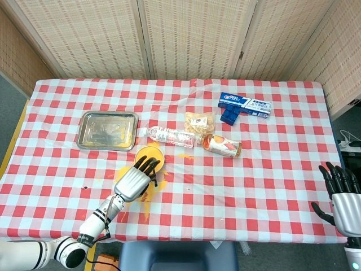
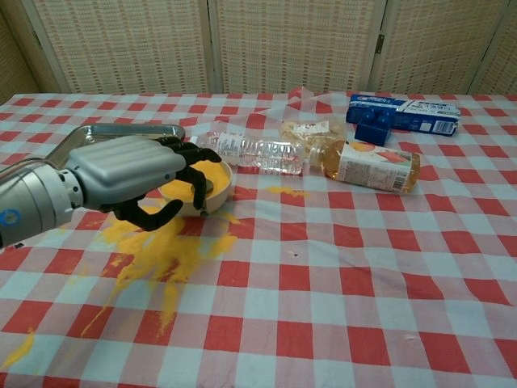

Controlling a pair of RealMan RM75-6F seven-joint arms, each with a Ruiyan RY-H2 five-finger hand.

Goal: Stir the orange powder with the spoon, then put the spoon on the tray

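My left hand (image 2: 133, 174) hung over the near rim of the bowl (image 2: 216, 176) of orange powder (image 2: 198, 187), fingers curled down around the spoon (image 2: 199, 196); whether they gripped it I could not tell. Spilled powder (image 2: 166, 250) lay on the checked tablecloth (image 2: 339, 275) below. The tray (image 1: 107, 130) sat behind-left. Beyond lay a clear water bottle (image 2: 246, 151), an orange drink bottle (image 2: 367, 167) and a blue box (image 2: 400, 115), lettering unreadable. My right hand (image 1: 343, 195) rested open, far right.

The left hand (image 2: 133, 174) is at the spoon (image 2: 199, 192) over the bowl (image 2: 220, 182) — orange powder (image 2: 161, 250) spilled beside it.
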